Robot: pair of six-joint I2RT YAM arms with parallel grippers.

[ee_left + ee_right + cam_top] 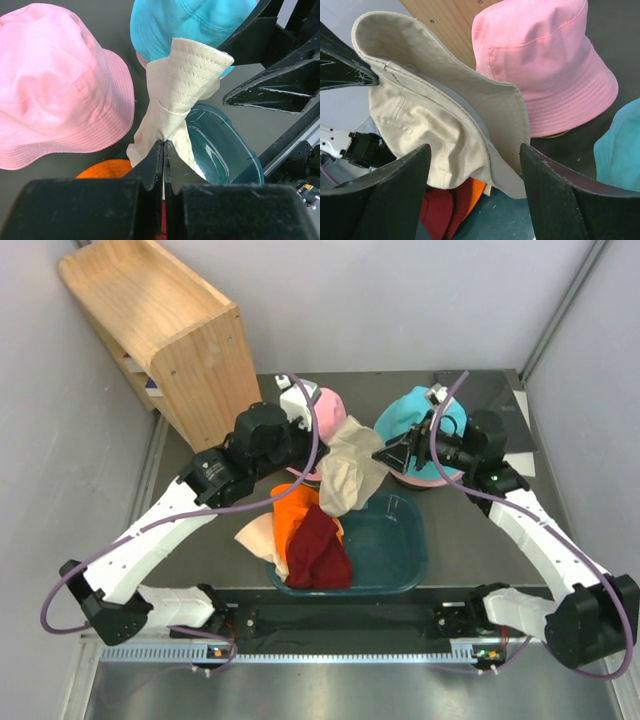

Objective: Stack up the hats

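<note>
Left gripper (164, 145): jaws closed, thin pinch on beige hat (185, 85) edge.
Right gripper (475, 152): jaws wide, empty, flanking beige hat.
Risk: floppy fabric slips from pinch, drops into tub (405, 550), misses pink hat (545, 65).

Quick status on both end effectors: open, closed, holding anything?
Left end effector: closed, pinching the beige hat.
Right end effector: open, gripping nothing.

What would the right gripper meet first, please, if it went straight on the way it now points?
Most likely the beige fabric bucket hat, which the left gripper holds up right ahead of the right gripper's open jaws. The pink fabric bucket hat lies beyond, depth unclear.
</note>
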